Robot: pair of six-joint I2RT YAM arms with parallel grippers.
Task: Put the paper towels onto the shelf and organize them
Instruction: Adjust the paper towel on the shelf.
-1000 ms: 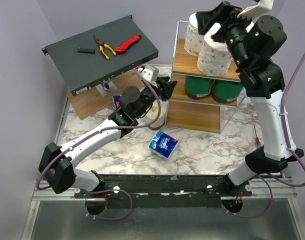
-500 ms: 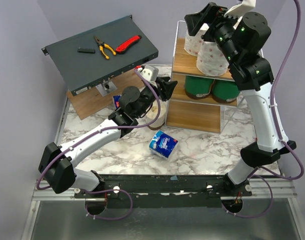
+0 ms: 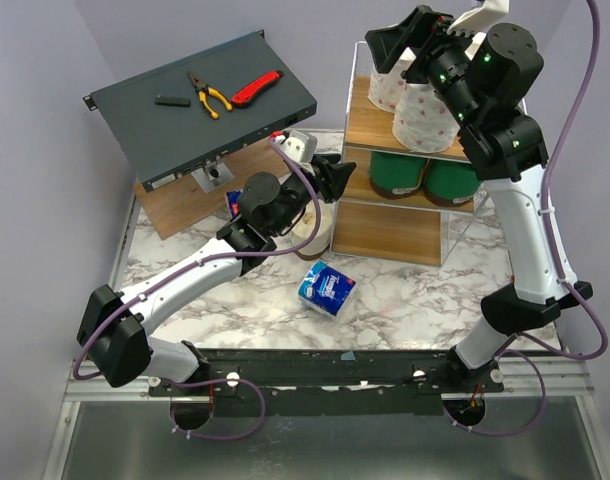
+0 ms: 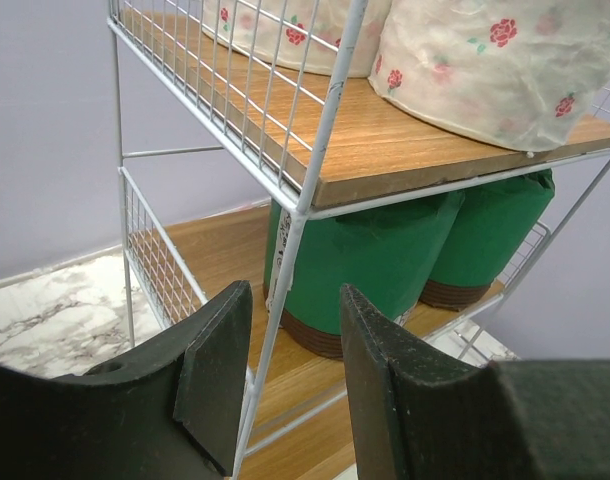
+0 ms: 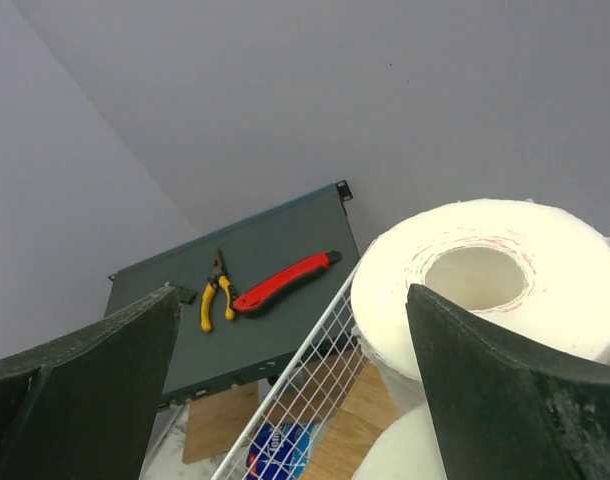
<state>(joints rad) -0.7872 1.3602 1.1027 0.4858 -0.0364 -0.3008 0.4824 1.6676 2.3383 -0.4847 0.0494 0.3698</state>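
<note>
Shifted back and leftward within the last second, the right arm is still being moved; nothing else has been moved.

On the left, the left arm is stretched forward and well above the table (image 3: 405,300), and the left gripper (image 3: 335,178) is held just beside the left edge of the shelf (image 3: 385,235). Its jaws are set partly apart and nothing is gripped. A partly hidden pack (image 3: 233,203) is seen behind this arm, a cream roll (image 3: 313,235) is stood under its wrist, and a blue-and-white pack (image 3: 327,288) is left lying on the table nearer the bases. These three are judged still to be shelved.

On the shelf, two green-wrapped rolls (image 3: 400,175) are placed on the middle tier and two printed rolls (image 3: 425,115) on the top one; the bottom board is left bare.

Furthest right, the right arm is raised high and bent over the top tier, and the right gripper (image 3: 410,50) is spread wide above the rear printed roll, with nothing clasped.
</note>
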